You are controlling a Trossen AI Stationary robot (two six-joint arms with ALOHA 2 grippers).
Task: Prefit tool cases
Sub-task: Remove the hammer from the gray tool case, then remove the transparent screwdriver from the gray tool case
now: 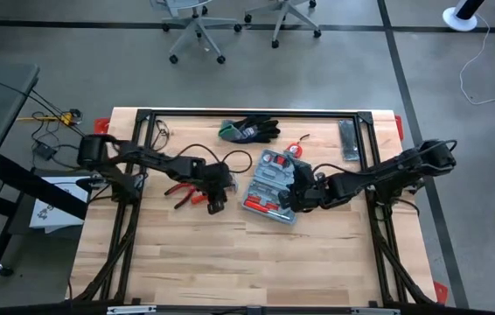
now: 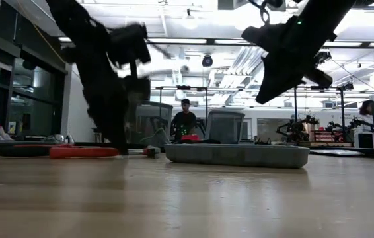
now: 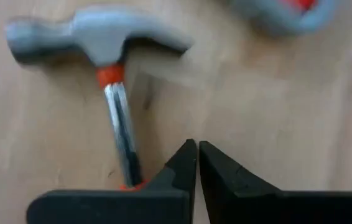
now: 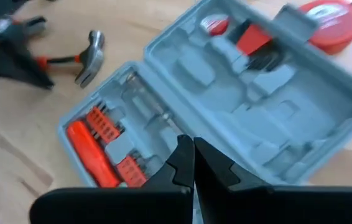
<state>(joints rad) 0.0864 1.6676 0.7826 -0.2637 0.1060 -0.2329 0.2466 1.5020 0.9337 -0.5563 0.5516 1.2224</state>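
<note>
So the grey-blue tool case (image 1: 270, 185) is lying flat and open a bit right of the middle of the table (image 1: 230, 262) in the high view, with red-handled bits sitting in its moulded recesses. The right gripper (image 1: 293, 198) is over the case's lower right part, fingers pinched completely together and holding nothing; the right wrist view shows the closed tips over the open tray. The left gripper (image 1: 215, 199) is just left of the case, also fully closed with nothing between the fingers. In the left wrist view its tips (image 3: 198, 163) sit right beside the shaft of a small hammer (image 3: 104, 62), next to it, not around it. Red-handled pliers (image 1: 180, 192) lie further left on the wood. Up at the top of the table there's a pair of black-and-green gloves (image 1: 249, 129), a red tape measure (image 1: 296, 149) and a dark flat bar (image 1: 350, 140) at upper right. Low view shows a person (image 2: 184, 121) seated way back in the room.
</note>
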